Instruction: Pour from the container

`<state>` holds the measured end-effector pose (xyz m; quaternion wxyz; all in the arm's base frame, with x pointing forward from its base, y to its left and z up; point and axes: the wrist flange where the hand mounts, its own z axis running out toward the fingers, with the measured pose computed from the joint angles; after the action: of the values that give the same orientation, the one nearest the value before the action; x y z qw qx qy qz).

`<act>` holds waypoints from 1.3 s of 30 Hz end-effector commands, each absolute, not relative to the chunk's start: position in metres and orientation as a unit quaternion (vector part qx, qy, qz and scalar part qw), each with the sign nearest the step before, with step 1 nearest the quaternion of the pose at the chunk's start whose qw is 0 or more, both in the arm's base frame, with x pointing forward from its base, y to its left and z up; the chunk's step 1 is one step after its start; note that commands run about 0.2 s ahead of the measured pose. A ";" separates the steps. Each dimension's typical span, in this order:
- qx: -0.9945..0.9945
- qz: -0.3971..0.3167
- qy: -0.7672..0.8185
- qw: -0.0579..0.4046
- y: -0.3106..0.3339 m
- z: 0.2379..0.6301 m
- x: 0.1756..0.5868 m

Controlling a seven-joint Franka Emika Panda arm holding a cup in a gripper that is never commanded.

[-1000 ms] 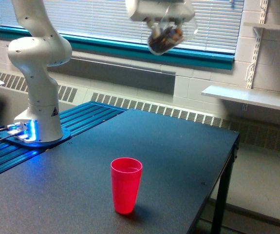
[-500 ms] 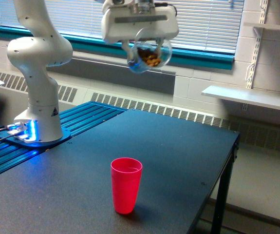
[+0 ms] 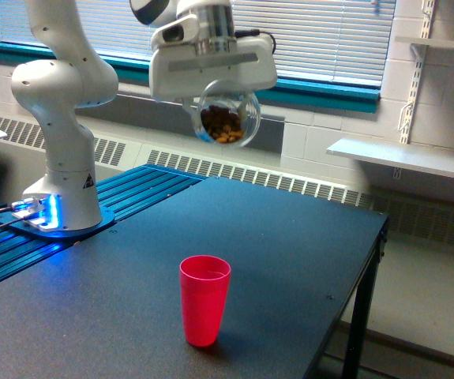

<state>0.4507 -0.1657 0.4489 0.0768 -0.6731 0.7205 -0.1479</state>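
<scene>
The container (image 3: 227, 120) is a small clear rounded jar with brown nut-like pieces inside. It hangs high in the air in the exterior view, held under the white gripper (image 3: 225, 101), which is shut on it. A red plastic cup (image 3: 204, 299) stands upright on the dark table (image 3: 290, 260), well below the jar and slightly toward the exterior view's left of it. No pieces are seen falling.
The arm's white base (image 3: 61, 158) stands on a blue ribbed platform (image 3: 116, 205) at the exterior view's left. Window blinds and a radiator line the back wall. A white shelf (image 3: 404, 158) sits at the right, beyond the table's right edge.
The gripper with the jar has moved down and toward the exterior view's left, coming closer to the spot above the red cup. The cup has not moved.
</scene>
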 end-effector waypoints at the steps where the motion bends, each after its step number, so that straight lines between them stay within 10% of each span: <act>1: -0.683 -0.138 0.713 0.083 -0.172 0.436 0.452; 39: -0.654 -0.042 0.746 0.116 -0.169 0.355 0.461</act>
<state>0.4586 -0.1710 0.3558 0.1117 -0.6465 0.7536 -0.0401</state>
